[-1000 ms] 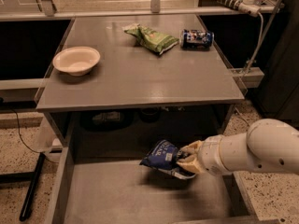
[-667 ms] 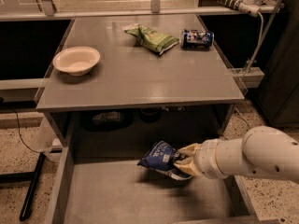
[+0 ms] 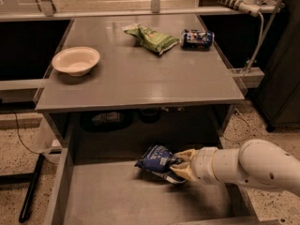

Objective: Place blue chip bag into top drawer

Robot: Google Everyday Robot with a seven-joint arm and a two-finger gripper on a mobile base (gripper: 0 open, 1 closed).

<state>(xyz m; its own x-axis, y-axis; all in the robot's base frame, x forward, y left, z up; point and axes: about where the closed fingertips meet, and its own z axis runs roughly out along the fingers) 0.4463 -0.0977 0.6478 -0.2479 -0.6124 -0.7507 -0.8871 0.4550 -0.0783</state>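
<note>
The blue chip bag (image 3: 156, 161) is dark blue foil with white lettering. It hangs over the middle of the open top drawer (image 3: 117, 196), just above its flat grey bottom. My gripper (image 3: 179, 167) comes in from the right on a white arm and is shut on the bag's right end. The drawer is pulled out below the grey table (image 3: 140, 74) and has low grey side walls.
On the table stand a cream bowl (image 3: 76, 61) at the left, a green chip bag (image 3: 152, 38) and a blue soda can (image 3: 197, 38) at the back. Dark items lie on the shelf under the tabletop (image 3: 108, 120). A cable and black stand leg (image 3: 33, 186) are at the left.
My gripper has moved slightly left with the blue chip bag, staying over the drawer but a little lower.
</note>
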